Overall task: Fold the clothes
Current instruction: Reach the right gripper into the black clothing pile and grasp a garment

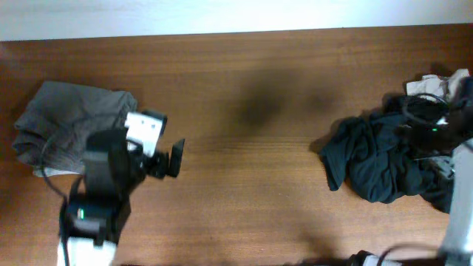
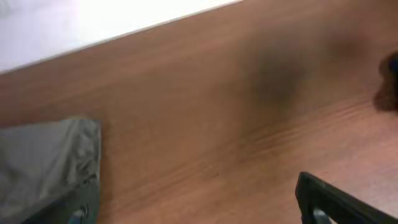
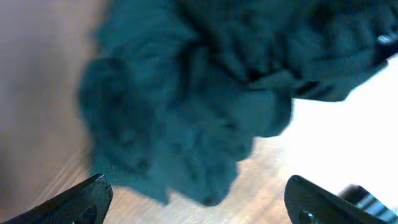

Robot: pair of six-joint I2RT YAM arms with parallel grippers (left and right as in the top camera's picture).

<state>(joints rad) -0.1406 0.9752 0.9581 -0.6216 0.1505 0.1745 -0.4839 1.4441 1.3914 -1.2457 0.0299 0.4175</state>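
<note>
A crumpled black garment (image 1: 377,159) lies in a heap at the right of the table, with a beige cloth (image 1: 436,83) behind it. It fills the right wrist view (image 3: 186,106). My right gripper (image 3: 198,202) is open and empty, its fingers spread well above the heap; in the overhead view only the right arm (image 1: 462,192) shows at the heap. A folded grey garment (image 1: 70,122) lies at the far left and shows in the left wrist view (image 2: 43,162). My left gripper (image 1: 168,159) is open and empty over bare wood to the right of it.
The wooden table (image 1: 251,192) has its far edge against a white wall (image 1: 222,15). The left arm's base (image 1: 92,214) stands at the front left.
</note>
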